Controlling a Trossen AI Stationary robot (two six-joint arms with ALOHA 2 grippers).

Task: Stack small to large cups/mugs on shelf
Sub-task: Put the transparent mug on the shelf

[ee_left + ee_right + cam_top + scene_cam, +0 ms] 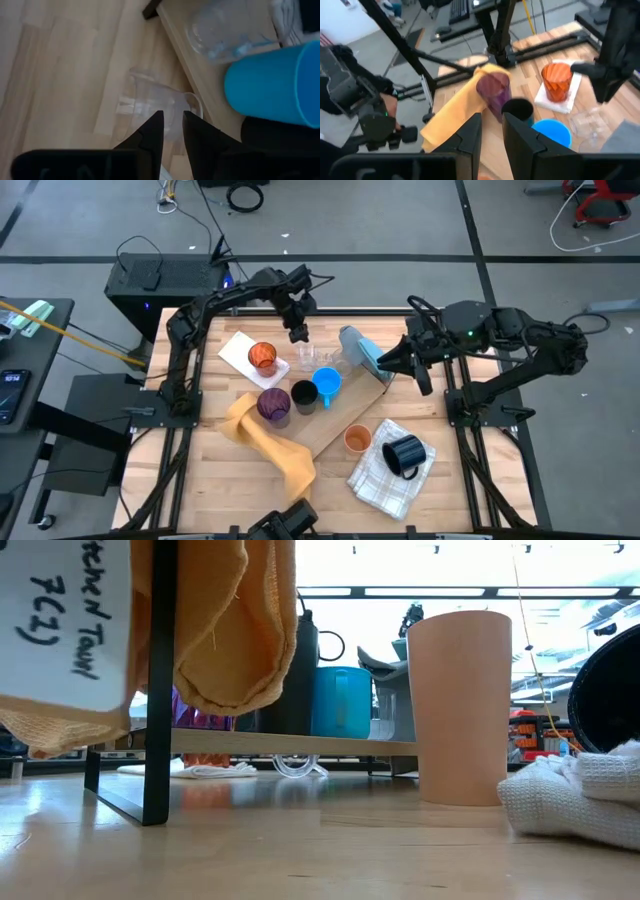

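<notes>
Clear cup (155, 102) sits on the table beside the shelf (345, 420); I see my left gripper (171, 125) just above it, fingers narrowly parted, holding nothing. Right gripper (491, 131) hovers likewise.

A robotics lab: around the wooden desk (230, 480) lie grey floor, loose cables (245, 195) (coiled) and a black equipment box (160, 280).

The only readable writing is handwritten in dark marker on a white paper label (62, 625) at the upper left of the low view — it seems to say "Kitchen Towel" with "7(2)" beneath, the first word partly cut off. The label hangs against a mustard-yellow woven cloth (235, 625) — no other lettering can be made out.
</notes>
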